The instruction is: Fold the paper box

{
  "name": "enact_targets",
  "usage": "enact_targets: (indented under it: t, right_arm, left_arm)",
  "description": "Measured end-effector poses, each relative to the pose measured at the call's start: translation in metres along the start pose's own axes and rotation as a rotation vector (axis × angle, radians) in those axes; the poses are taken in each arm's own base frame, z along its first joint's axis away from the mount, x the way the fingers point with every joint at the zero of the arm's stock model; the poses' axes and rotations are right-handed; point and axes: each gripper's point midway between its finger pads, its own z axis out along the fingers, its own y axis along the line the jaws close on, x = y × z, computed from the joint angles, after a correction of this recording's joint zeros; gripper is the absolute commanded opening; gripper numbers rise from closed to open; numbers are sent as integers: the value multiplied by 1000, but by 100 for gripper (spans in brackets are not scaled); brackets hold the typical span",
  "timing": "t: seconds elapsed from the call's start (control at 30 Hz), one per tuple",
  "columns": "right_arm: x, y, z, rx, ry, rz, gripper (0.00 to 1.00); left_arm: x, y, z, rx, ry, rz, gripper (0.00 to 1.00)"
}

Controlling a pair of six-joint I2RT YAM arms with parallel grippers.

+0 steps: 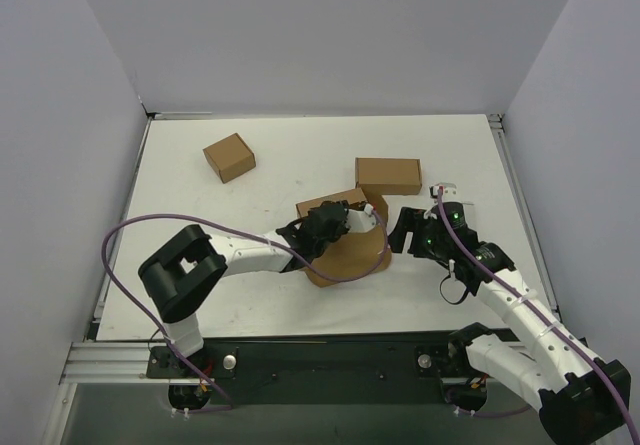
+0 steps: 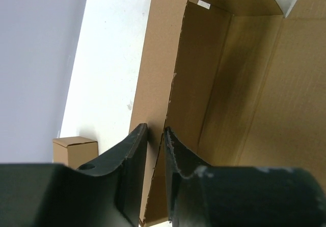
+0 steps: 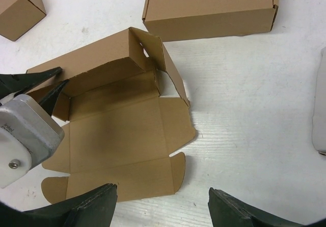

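My left gripper (image 2: pixel 155 131) pinches a side wall of the paper box (image 3: pixel 122 135). My right gripper (image 3: pixel 162 191) hangs just right of it, fingers spread wide, holding nothing.

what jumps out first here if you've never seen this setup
The half-folded paper box lies open in the middle of the table, one long wall raised, and the left gripper pinches that wall near its end. The right gripper hovers open by the box's flat flaps. Behind sits a closed brown box, with a small carton farther left.
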Motion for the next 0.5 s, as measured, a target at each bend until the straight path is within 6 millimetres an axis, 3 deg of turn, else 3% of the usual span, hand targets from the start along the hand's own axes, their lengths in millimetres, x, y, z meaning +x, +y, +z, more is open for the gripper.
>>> enact_targets:
  t: [0.1,0.27,0.5]
  right_arm:
    - [2,-1,0,4,8,-1,72]
    - [2,-4,-4,21,18,0,73]
    - [-22,3,-10,26,-13,5,73]
  left_arm:
    - [0,1,0,-30,-10,19,17]
    - [-4,7,1,-76,-24,35,12]
    - [2,1,0,-61,-19,50,4]
